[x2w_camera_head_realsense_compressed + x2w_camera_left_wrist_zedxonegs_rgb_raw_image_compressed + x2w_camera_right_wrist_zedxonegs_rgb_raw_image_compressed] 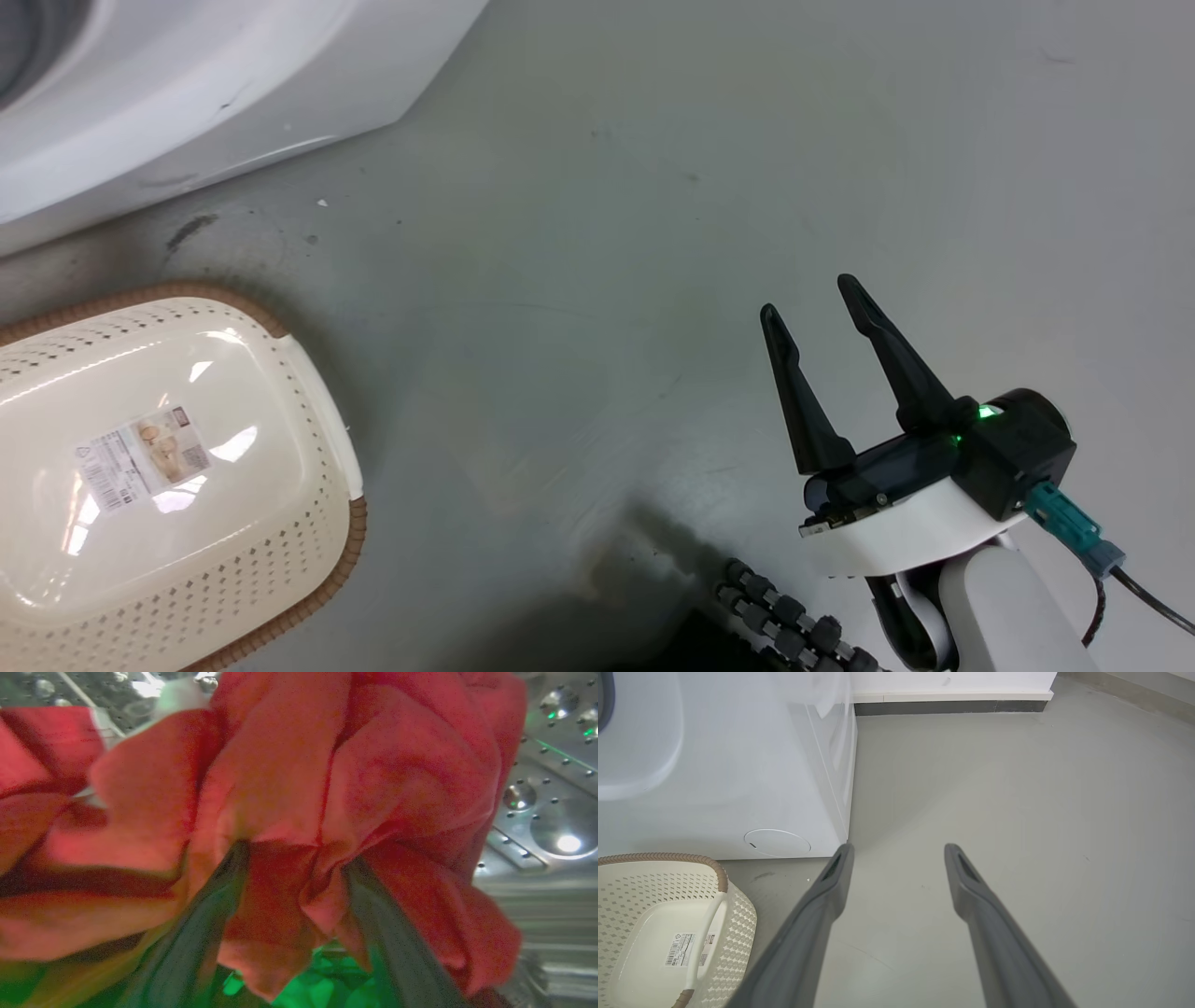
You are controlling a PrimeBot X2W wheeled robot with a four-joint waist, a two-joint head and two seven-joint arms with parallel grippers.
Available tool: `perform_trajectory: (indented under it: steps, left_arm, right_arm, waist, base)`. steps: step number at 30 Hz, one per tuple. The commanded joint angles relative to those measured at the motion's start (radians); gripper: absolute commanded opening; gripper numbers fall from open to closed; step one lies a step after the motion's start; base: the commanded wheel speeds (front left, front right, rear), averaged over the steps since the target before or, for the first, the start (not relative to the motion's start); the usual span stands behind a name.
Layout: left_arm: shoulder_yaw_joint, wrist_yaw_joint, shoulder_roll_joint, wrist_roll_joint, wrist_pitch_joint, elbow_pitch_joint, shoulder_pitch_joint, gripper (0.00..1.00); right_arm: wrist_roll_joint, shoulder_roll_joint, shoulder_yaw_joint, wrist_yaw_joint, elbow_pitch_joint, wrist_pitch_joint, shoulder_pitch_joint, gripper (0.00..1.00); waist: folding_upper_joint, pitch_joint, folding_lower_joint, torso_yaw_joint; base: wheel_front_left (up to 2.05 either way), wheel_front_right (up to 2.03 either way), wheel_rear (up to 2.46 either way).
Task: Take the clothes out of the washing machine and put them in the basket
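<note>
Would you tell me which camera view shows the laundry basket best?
The head view: the basket is large there, looked into from above, with rim, perforated walls and bottom label clear. The right wrist view has it smaller, cut by the lower-left corner. The left wrist view faces red clothes.

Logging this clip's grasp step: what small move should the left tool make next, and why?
Probably close the left tool: its fingers stand apart inside the drum with a fold of the red clothes bunched between them, and the basket shows a bare bottom.
</note>
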State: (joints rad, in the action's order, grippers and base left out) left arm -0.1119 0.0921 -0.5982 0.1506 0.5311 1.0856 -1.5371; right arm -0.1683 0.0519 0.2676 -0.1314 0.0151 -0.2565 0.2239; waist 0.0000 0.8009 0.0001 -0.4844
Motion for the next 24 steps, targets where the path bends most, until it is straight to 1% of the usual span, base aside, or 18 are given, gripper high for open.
perform_trajectory:
  steps: [1,5,6,7,8,12,15,17,19,21,24]
  left_arm:
    - [-0.011,0.001,0.022,-0.006,0.029,0.015,0.035,1.00]
    - [-0.009,-0.003,0.024,0.010,0.095,0.002,0.055,1.00]
    - [-0.007,-0.011,0.021,0.013,0.098,-0.012,0.060,0.52]
    - [-0.008,-0.016,0.018,0.014,0.104,-0.023,0.067,0.20]
    - [-0.007,-0.021,0.016,0.015,0.102,-0.038,0.073,0.00]
    - [-0.003,-0.060,-0.003,0.010,0.061,-0.106,0.098,0.00]
    - [0.003,-0.083,-0.033,0.004,-0.010,-0.153,0.118,0.00]
    - [0.013,-0.101,-0.043,0.006,-0.087,-0.180,0.130,0.00]
    - [0.028,-0.116,-0.039,0.019,-0.167,-0.198,0.142,0.00]
    - [0.033,-0.125,-0.042,0.017,-0.248,-0.204,0.163,0.00]
    - [0.042,-0.132,-0.030,0.030,-0.366,-0.199,0.194,0.00]
  right_arm:
    - [-0.007,-0.003,0.000,0.001,0.007,-0.007,0.006,1.00]
    - [-0.023,-0.003,0.007,0.001,0.012,-0.008,0.005,1.00]
    - [-0.028,-0.003,0.009,0.001,0.013,-0.008,0.007,1.00]
    - [-0.030,-0.003,0.010,0.001,0.014,-0.008,0.011,1.00]
    - [-0.031,-0.003,0.011,0.001,0.014,-0.009,0.016,1.00]
    - [-0.039,-0.003,0.009,0.001,0.011,-0.009,0.027,1.00]
    - [-0.040,-0.003,0.003,0.001,0.010,-0.009,0.030,1.00]
    - [-0.040,-0.003,-0.001,0.001,0.011,-0.009,0.030,1.00]
    - [-0.037,-0.003,-0.008,0.001,0.010,-0.008,0.036,1.00]
    - [-0.036,-0.003,-0.012,0.001,0.011,-0.008,0.040,1.00]
    - [-0.034,-0.003,-0.021,0.001,0.013,-0.008,0.042,1.00]
  waist:
    - [0.0000,0.013,-0.0001,-0.016]
    - [0.0000,0.021,-0.0001,-0.025]
    - [0.0000,0.022,-0.0001,-0.027]
    - [0.0000,0.023,-0.0001,-0.029]
    - [0.0000,0.024,-0.0001,-0.031]
    - [0.0000,0.021,-0.0001,-0.031]
    - [0.0000,0.013,-0.0001,-0.028]
    - [0.0000,0.004,-0.0001,-0.025]
    - [0.0000,-0.007,-0.0001,-0.018]
    - [0.0000,-0.023,-0.0001,-0.013]
    - [0.0000,-0.050,-0.0001,-0.001]
  base:
    - [0.00,0.00,0.00]
    - [0.00,0.00,0.00]
    - [0.00,0.00,0.00]
    - [0.00,0.00,0.00]
    - [0.00,0.00,0.00]
    - [0.00,0.00,0.00]
    - [0.00,0.00,0.00]
    - [0.00,0.00,0.00]
    - [0.00,0.00,0.00]
    - [0.00,0.00,0.00]
    - [0.00,0.00,0.00]
